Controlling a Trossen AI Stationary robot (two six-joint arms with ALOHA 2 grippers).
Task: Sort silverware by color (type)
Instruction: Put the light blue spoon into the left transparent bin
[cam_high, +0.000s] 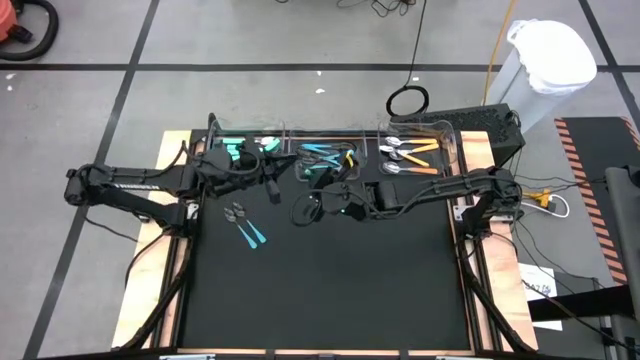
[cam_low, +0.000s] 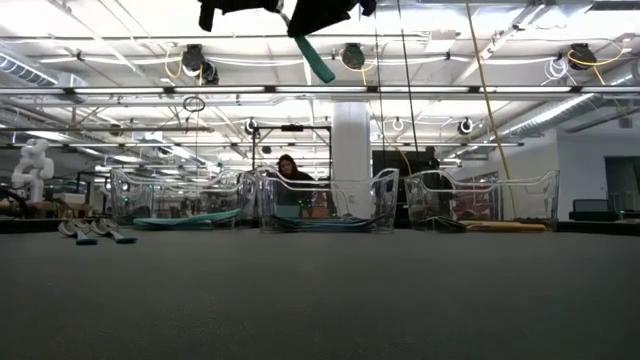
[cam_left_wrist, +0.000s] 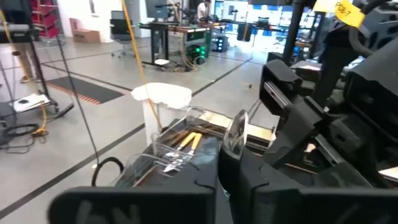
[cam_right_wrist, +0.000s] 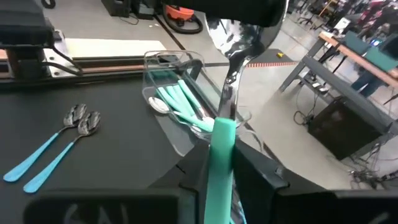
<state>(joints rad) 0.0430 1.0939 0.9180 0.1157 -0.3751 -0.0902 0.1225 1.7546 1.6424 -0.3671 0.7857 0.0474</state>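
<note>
Right gripper clamps the teal-green spoon (cam_right_wrist: 224, 134) by its handle, left gripper grip cannot be told: separate slowly along the handle

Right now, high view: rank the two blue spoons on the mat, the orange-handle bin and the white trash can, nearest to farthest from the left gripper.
From the left gripper:
1. blue spoons, close by on the mat.
2. orange-handle bin, back right of the table.
3. trash can, off the table, far right.

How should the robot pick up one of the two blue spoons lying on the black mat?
Probably by the thin light blue handle, near its middle, coming straight down from above. Both blue spoons lie flat and close side by side on the mat, so the fingers should straddle one handle across its width, where the handles spread apart.
</note>
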